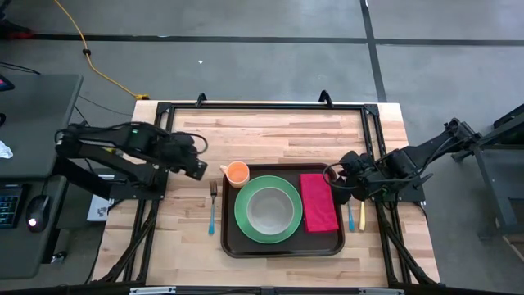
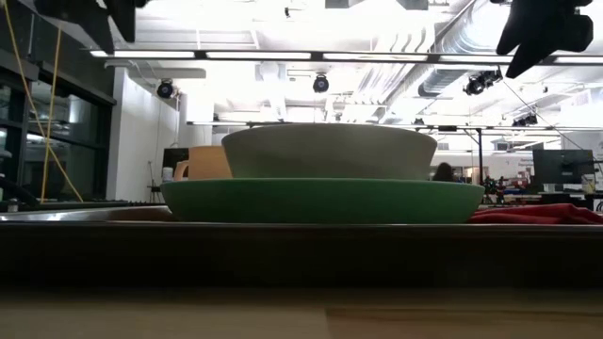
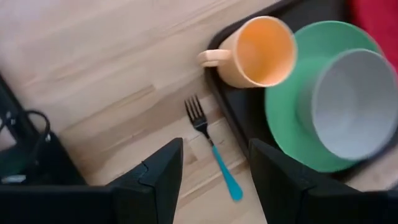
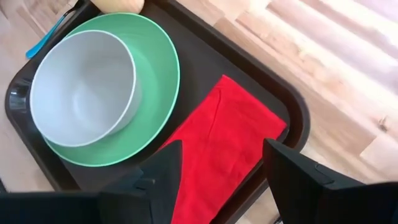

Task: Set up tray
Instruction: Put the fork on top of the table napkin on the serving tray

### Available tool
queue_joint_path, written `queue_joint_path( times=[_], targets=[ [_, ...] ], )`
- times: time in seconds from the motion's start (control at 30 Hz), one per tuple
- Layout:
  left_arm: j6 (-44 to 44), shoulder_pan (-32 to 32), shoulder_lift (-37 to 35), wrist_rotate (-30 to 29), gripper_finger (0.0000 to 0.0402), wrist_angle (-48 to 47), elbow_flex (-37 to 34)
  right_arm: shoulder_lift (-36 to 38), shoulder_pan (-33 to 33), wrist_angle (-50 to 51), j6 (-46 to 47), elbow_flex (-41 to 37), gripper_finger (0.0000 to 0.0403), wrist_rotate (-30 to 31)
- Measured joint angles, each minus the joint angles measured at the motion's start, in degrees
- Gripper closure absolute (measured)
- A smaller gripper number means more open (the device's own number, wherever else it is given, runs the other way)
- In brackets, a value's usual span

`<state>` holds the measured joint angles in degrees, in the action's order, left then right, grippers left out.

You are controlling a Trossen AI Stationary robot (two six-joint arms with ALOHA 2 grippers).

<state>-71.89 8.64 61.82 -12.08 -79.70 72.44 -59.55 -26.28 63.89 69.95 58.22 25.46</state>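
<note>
The dark brown tray (image 1: 282,253) lies near the table's front edge. On it stands a green plate (image 1: 246,225) with a grey bowl (image 1: 266,210) in it. A red napkin (image 1: 318,201) lies flat on the tray's right side. An orange cup (image 1: 237,174) stands at its far left corner. A blue-handled fork (image 1: 213,206) lies on the table left of the tray. My left gripper (image 3: 214,180) hangs open above the fork (image 3: 214,149), touching nothing. My right gripper (image 4: 221,180) hangs open above the napkin (image 4: 217,149) near the tray's right rim.
Two utensils (image 1: 357,215), one with a yellow handle, lie on the table right of the tray. A black frame (image 1: 262,106) runs along the table's far edge and sides. Bare wood lies between the tray and that far edge.
</note>
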Motion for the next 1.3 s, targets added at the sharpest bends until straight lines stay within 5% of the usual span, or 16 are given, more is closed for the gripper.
queue_joint_path(
  times=[0.4,0.6,1.03,1.3],
  targets=[
    [-5.59,2.43,14.15,-1.03,0.019,-2.56,0.0,1.89,-3.19,4.03,-6.95,0.0,0.0203,9.1],
    [-12.16,7.97,14.96,-5.63,0.019,-2.78,0.0,6.88,-9.35,9.41,-1.4,0.0,0.0205,14.21],
    [-17.8,14.73,14.96,-8.32,0.019,-2.79,0.0,18.93,-13.53,12.86,-7.99,-0.11,0.0206,18.2],
    [-18.0,14.67,14.83,-7.55,0.019,0.38,-3.12,30.59,-13.51,-0.12,-11.88,-14.05,0.0206,16.38]
  ],
)
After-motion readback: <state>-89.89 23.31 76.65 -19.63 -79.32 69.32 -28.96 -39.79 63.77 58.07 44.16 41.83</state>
